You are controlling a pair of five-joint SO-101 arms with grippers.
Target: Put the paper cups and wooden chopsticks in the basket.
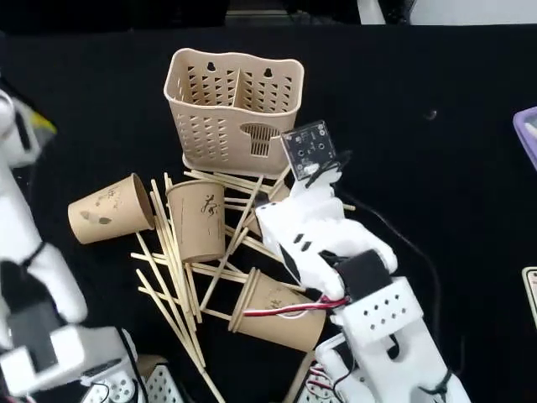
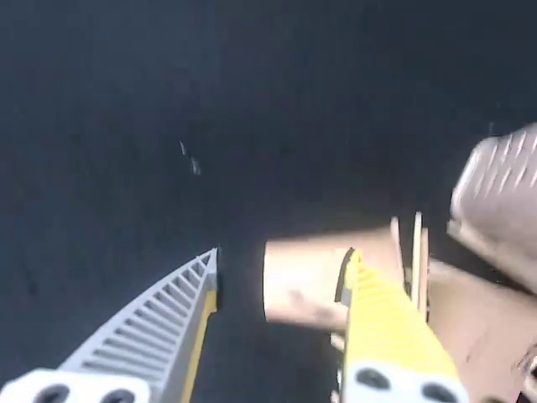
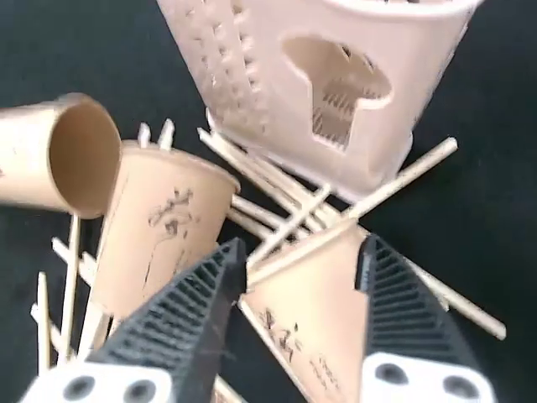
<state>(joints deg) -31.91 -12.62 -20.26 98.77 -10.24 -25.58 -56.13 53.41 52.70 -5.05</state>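
Note:
The beige slotted basket stands upright at the back of the black table. In front of it lie three paper cups: one at the left, one in the middle, one nearer the front. Wooden chopsticks are scattered among them. My right gripper is open just in front of the basket, its fingers on either side of another lying cup crossed by chopsticks. At the table's left my left gripper is open, held above the cloth, with a cup beyond its fingertips.
The right arm stretches from the front right over the pile, with red and white wires draped on the nearest cup. The left arm stands along the left edge. A purple object sits at the far right edge. Bare black cloth lies right of the basket.

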